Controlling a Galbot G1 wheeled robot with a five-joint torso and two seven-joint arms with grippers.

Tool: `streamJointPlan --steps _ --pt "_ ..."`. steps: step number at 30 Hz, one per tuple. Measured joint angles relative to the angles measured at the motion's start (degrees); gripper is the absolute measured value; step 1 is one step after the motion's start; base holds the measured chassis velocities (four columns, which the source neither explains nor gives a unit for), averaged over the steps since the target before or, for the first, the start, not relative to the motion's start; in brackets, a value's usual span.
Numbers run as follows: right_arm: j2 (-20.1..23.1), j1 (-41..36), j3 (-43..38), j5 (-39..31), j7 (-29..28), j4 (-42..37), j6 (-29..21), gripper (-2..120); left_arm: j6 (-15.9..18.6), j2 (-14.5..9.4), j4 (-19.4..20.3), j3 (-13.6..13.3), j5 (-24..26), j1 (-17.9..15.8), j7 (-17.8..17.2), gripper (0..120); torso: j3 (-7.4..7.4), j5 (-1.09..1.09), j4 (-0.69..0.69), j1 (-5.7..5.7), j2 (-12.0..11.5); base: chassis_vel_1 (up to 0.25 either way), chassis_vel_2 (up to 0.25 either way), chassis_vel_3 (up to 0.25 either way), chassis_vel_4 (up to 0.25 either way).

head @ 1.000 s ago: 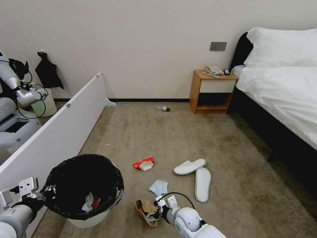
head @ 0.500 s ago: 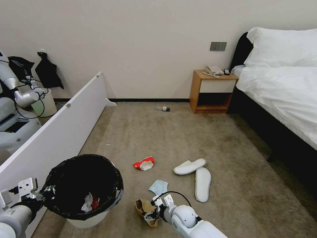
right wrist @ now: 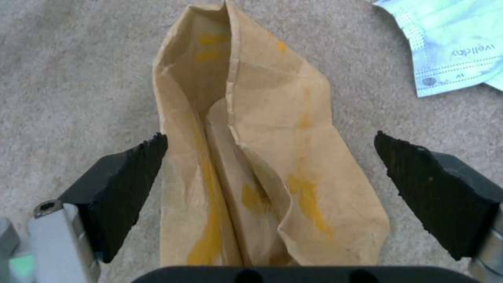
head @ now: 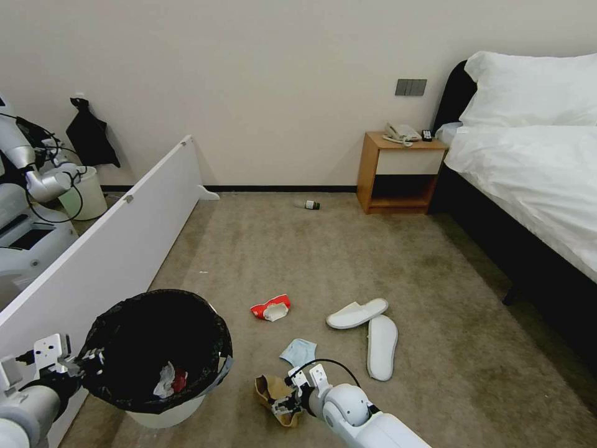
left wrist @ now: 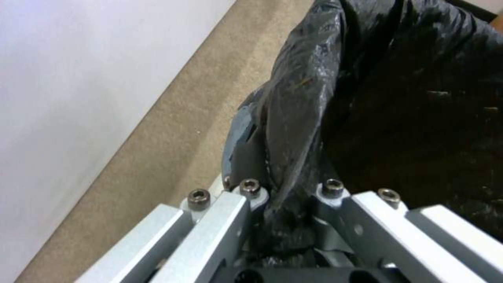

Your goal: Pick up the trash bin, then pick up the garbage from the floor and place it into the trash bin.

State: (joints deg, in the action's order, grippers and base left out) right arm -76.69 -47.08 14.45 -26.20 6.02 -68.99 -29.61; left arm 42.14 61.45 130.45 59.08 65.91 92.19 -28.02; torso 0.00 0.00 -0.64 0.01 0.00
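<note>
My left gripper [head: 87, 362] is shut on the black-bag rim of the trash bin [head: 158, 348], holding it at the lower left; a tissue and a red can lie inside. In the left wrist view its fingers [left wrist: 251, 196] pinch the bag [left wrist: 314, 118]. My right gripper [head: 283, 401] is open low over the carpet, its pads [right wrist: 131, 184] on either side of the brown paper bag [right wrist: 251, 157], also seen from the head [head: 273, 392]. The face mask [head: 298, 352], red-and-white packet [head: 271, 307], two white slippers [head: 370, 330] and a small bottle [head: 311, 204] lie on the floor.
A white panel [head: 118, 249] runs along the left behind the bin. A wooden nightstand [head: 401, 171] stands at the far wall and a bed [head: 535, 174] fills the right side. Another robot [head: 25, 205] with a pale bucket [head: 84, 193] is beyond the panel.
My right gripper has edged slightly lower and closer around the paper bag. The bin and left gripper stay put. The other robot's arm beyond the panel shifted.
</note>
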Motion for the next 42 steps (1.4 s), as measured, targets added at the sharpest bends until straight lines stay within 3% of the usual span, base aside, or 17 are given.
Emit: streamJointPlan --steps 6,11,12,13,14,19,21,26,30,42 --pt "-0.05 0.18 -0.03 -0.07 0.44 0.24 0.05 99 0.0 -0.01 0.0 0.04 0.01 0.05 0.0 4 0.0 0.0 0.0 0.0 0.0 0.0 0.0 0.0 0.0" --pt "-0.03 0.34 -0.11 -0.06 0.68 0.2 0.2 80 0.0 -0.05 0.0 0.09 0.05 0.03 0.0 4 0.0 0.0 0.0 0.0 0.0 0.0 0.0 0.0 0.0" --pt "0.0 0.36 -0.08 -0.05 0.69 0.18 0.23 70 0.0 -0.05 0.0 0.07 0.05 0.01 0.0 4 0.0 0.0 0.0 0.0 0.0 0.0 0.0 0.0 0.0" --pt "0.0 0.36 -0.08 -0.05 0.69 0.18 0.23 70 0.0 -0.05 0.0 0.07 0.05 0.01 0.0 4 0.0 0.0 0.0 0.0 0.0 0.0 0.0 0.0 0.0" --pt "0.03 0.35 -0.04 -0.04 0.73 0.18 0.25 59 0.0 -0.05 0.0 0.07 0.05 -0.01 0.0 4 0.0 0.0 0.0 0.0 0.0 0.0 0.0 0.0 0.0" --pt "0.15 0.24 -0.03 0.37 1.09 -0.41 0.57 44 0.0 -0.09 -0.05 0.11 0.08 -0.02 0.0 4 0.0 0.0 0.0 0.0 0.0 0.0 0.0 0.0 0.0" --pt "0.36 0.34 0.61 -0.15 1.2 -2.18 0.52 30 0.0 -0.11 -0.08 0.14 0.13 -0.03 0.0 4 0.0 0.0 0.0 0.0 0.0 0.0 0.0 0.0 0.0" --pt "0.36 0.62 1.19 -0.16 0.8 -2.35 0.51 14 0.0 -0.14 -0.01 0.11 0.2 -0.16 -0.01 4 0.0 0.0 0.0 0.0 0.0 0.0 0.0 0.0 0.0" --pt "0.43 0.63 1.21 -0.12 0.29 -2.35 0.54 17 0.0 -0.15 -0.02 0.18 0.29 -0.05 0.0 4 0.0 0.0 0.0 0.0 0.0 0.0 0.0 0.0 0.0" --pt "1.43 0.18 1.22 -1.46 -1.33 -4.65 0.82 65 0.0 -0.17 -0.16 -0.1 0.34 -0.25 0.02 4 0.0 0.0 0.0 0.0 0.0 0.0 0.0 0.0 0.0"
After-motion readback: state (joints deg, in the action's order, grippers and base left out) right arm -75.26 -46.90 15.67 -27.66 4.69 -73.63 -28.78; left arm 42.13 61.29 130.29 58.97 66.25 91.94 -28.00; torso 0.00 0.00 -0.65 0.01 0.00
